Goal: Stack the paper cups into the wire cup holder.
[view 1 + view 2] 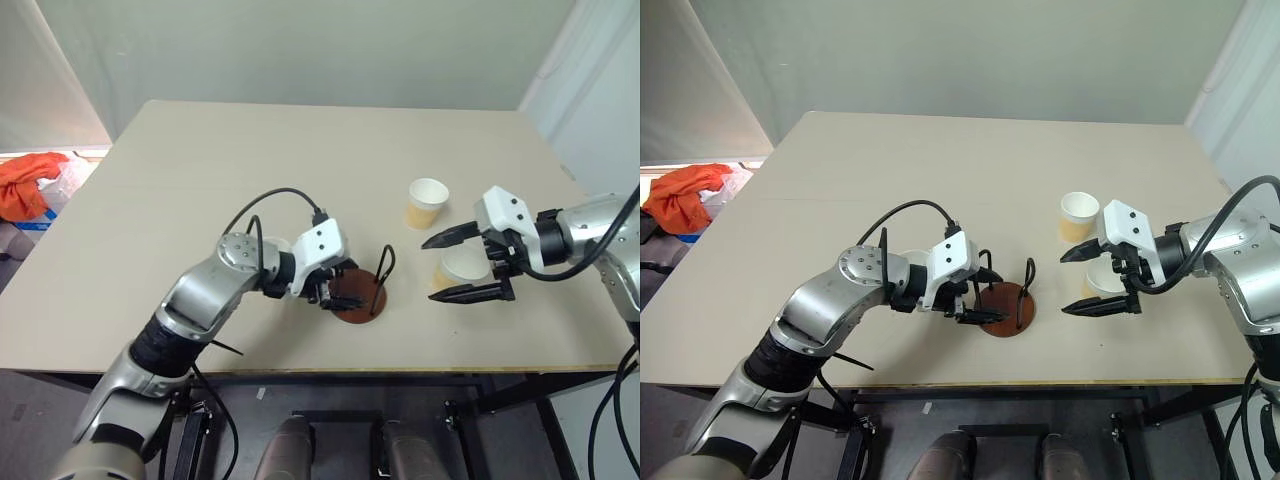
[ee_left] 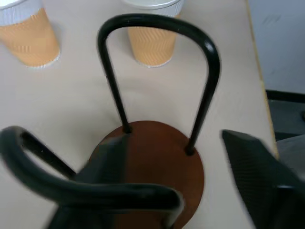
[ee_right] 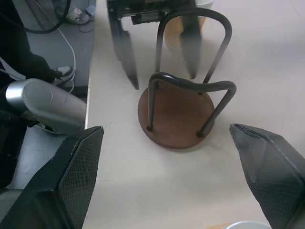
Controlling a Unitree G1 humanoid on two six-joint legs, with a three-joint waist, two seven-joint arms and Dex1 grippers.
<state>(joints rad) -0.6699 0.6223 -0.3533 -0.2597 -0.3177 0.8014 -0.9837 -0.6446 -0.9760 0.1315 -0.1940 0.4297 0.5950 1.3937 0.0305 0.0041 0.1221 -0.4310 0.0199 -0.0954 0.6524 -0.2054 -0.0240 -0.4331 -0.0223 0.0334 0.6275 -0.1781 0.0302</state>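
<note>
Looking down from my head, the pale table carries the wire cup holder near its front edge, a reddish-brown disc with two black wire loops standing upright and no cup in it. My left gripper sits at the holder's left side, its black fingers spread apart on either side of the nearer loop and holding nothing. My right gripper hangs to the right of the holder, well apart from it, jaws wide open, one finger above and one below a paper cup that stands between them; I cannot tell whether either finger touches it. A second paper cup stands upright just behind, farther from the front edge. The left wrist view adds what the head views lack: both cups seen at a slant from above beyond the far loop, their tan ribbed walls and white rims, the two standing apart from each other. The right wrist view shows the holder from the opposite side, with my left gripper's two fingers reaching down beside the disc, and a white rim at the picture's lower edge. An orange cloth lies on the floor beyond the table's left side. No brand, label or writing can be read on the cups or holder.
</note>
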